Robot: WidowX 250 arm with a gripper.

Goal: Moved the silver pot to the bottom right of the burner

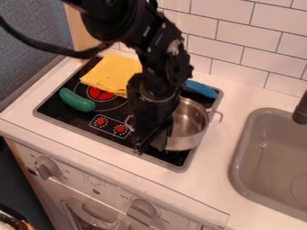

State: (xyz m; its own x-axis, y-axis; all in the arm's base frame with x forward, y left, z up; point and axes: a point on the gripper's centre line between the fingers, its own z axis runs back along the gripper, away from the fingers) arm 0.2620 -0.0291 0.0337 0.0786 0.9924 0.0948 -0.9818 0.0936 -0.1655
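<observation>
Silver pot (190,124): at the stove's (63,112) right side, toward the front, and seemingly upright, though the arm covers part of it.
Gripper (150,141): over the stove's front, at the pot's left side; whether it is apart or clamped on the wall, I cannot tell.
Metal wall: likely light, stiff and slick, apt to swivel in a pinch.
Rim: probably the best hold, pinched squarely; the loop handle (219,116) might tip it.
</observation>
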